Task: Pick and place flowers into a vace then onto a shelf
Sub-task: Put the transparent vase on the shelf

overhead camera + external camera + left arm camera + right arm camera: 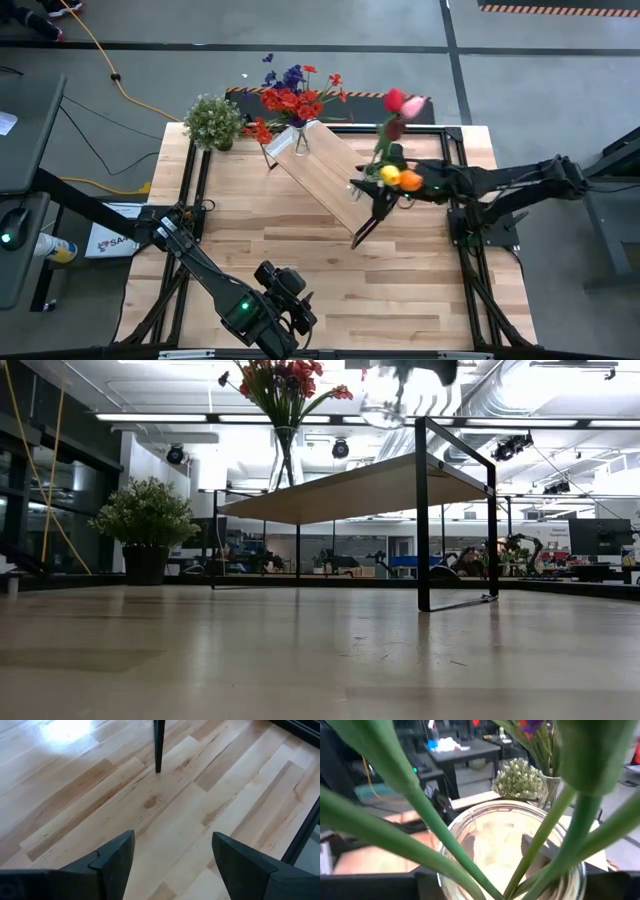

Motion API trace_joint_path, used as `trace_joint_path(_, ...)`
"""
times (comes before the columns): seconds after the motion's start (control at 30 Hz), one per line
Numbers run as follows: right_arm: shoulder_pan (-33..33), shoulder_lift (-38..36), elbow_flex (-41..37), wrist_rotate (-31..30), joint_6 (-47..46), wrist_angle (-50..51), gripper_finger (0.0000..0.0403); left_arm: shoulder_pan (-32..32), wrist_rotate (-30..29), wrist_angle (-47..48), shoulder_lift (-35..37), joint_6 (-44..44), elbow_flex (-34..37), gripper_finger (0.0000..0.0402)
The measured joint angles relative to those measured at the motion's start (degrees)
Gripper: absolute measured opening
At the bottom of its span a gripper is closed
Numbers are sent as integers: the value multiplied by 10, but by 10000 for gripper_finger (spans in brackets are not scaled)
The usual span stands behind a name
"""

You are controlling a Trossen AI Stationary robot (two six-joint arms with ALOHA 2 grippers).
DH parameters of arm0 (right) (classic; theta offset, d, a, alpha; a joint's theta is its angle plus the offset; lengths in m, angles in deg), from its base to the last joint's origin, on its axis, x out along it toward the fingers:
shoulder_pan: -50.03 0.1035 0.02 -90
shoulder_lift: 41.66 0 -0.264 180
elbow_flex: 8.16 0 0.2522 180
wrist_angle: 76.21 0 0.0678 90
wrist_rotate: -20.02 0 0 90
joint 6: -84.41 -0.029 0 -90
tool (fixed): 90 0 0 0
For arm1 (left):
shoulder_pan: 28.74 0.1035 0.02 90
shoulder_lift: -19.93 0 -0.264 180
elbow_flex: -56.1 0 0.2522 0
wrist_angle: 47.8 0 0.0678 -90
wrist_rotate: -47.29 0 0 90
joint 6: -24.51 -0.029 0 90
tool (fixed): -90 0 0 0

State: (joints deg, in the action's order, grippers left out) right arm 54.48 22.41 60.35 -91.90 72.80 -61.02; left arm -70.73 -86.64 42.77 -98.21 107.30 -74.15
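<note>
Two arms, only one busy here:
Left gripper (170,865): parked low at the near-left table edge, fingers spread wide with nothing between them, probably just staying out of the way.
Plant (213,121): bushy potted thing at the far-left corner, not part of the job.
First vase (299,138): red and purple flowers (293,98) already standing on the shelf's (322,172) far end.
Right gripper (400,192): wrapped partway around a glass jar (512,852) of tulips (402,104), held above the shelf's right end, I'd guess for setting down.
Views: right wrist looks at a slant into the jar past the stems; overhead hides the glass entirely.
</note>
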Motion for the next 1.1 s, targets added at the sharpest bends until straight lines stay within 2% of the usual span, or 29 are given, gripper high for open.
trace_joint_path(0.2, -19, 62, 63, 20, 48, 26, 160, 0, 2, -4, 0, 0, 0, 299)
trace_joint_path(0.37, -50, 69, 63, 59, 27, 57, 162, 0, 15, -3, 0, 0, 0, 300)
trace_joint_path(0.77, -60, 73, 62, 60, 26, 135, 166, 0, 14, -2, 0, -30, 0, 301)
trace_joint_path(1.1, -59, 71, -31, 73, -11, 21, 166, 0, 13, -4, 0, -30, 0, 299)
